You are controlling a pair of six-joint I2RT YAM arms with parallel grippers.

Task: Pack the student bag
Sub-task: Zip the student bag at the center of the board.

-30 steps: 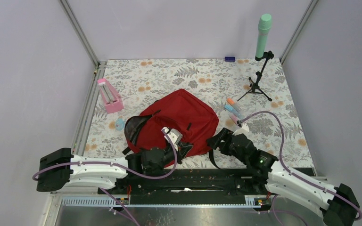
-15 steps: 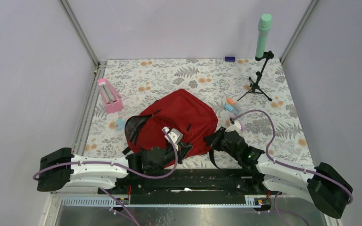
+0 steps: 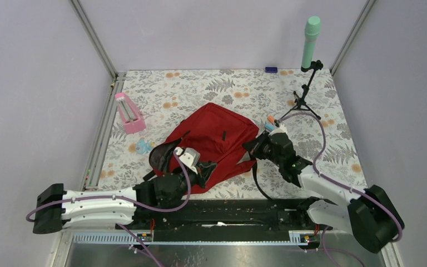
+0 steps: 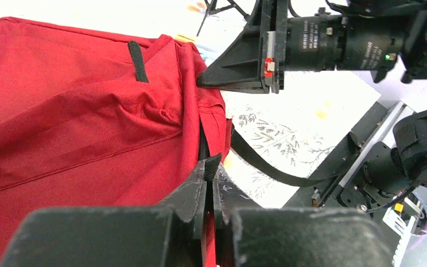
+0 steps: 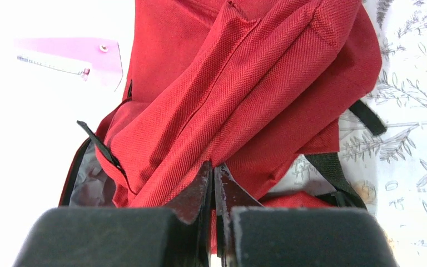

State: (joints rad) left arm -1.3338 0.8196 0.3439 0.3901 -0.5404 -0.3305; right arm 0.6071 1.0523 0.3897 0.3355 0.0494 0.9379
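The student bag (image 3: 214,136), a large red backpack, lies mid-table with its mouth to the left, showing grey lining (image 5: 89,178). My left gripper (image 3: 207,167) is shut on the bag's near edge; in the left wrist view the left gripper (image 4: 211,167) pinches red fabric and a black trim strip of the bag (image 4: 78,117). My right gripper (image 3: 251,146) is shut on the bag's right side. The right wrist view shows this gripper (image 5: 214,169) with a fold of the red bag (image 5: 256,83) pinched between its jaws. A black strap (image 4: 267,167) trails onto the table.
A pink case (image 3: 129,113) stands at the left, with a small blue item (image 3: 142,146) near the bag's mouth. A green cylinder (image 3: 311,41) sits on a black tripod (image 3: 304,103) at the back right. Coloured markers (image 3: 271,120) lie just behind the right gripper.
The right gripper moved forward and left onto the bag's right side and shut on the fabric. The bag stayed in about the same place and bunched up. The left gripper, still shut, moved left.
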